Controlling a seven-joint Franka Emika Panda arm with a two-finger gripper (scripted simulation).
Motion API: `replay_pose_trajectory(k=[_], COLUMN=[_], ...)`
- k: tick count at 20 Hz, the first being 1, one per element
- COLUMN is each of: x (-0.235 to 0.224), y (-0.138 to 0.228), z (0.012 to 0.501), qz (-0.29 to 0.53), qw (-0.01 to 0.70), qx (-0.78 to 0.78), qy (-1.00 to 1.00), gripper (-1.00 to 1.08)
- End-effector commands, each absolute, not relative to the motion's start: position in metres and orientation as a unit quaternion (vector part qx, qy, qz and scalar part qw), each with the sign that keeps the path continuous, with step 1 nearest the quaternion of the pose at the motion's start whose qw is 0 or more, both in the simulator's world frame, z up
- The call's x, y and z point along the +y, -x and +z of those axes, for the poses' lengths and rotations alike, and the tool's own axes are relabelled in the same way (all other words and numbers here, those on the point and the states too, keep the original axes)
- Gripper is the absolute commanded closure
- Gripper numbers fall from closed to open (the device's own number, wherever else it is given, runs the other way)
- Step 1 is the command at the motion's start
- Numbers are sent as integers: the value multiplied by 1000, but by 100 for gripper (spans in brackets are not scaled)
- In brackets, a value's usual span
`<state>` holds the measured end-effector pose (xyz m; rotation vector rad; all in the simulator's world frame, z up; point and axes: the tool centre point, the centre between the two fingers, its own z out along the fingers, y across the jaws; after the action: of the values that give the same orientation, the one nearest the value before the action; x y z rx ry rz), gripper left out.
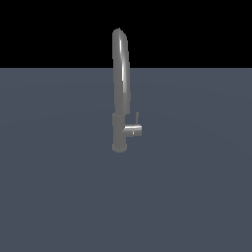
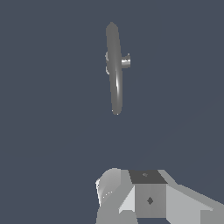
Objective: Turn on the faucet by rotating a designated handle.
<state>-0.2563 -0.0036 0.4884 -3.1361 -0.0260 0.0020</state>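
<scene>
The faucet point(image 1: 120, 88) is a tall slim grey gooseneck standing upright on the flat grey floor point(image 1: 59, 187), its spout arching over at the top. A short stub point(image 1: 133, 130) juts from its thicker base toward the exterior view's right. The handle point(image 1: 137, 118), a thin pin, rises straight up from that stub. In the wrist view the faucet point(image 2: 115, 70) is seen from above, with the stub point(image 2: 126, 62) at its side. Only grey blocky parts of my gripper point(image 2: 146, 192) show at that picture's edge, well apart from the faucet. The arm does not appear in the exterior view.
Plain dark grey floor surrounds the faucet on all sides, with a black background behind it. No other objects are in view.
</scene>
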Motion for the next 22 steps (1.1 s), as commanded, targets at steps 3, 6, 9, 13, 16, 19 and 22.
replay_pose_trajectory(k=[3,6,9,13,16,19,22], x=[-4,-3,-3,-3,-3,-3,-3], y=[256,253,248,237,226,213,197], z=[488,488,487,484,482,478,473], qz=[1,5,11,25,38,56,76], qw=[3,6,12,24,36,51,69], qx=[-8,-4,2,14,27,43,62], qy=[1000,1000,1000,999,998,996,993], gripper=[108,108,108,108,108,108,108])
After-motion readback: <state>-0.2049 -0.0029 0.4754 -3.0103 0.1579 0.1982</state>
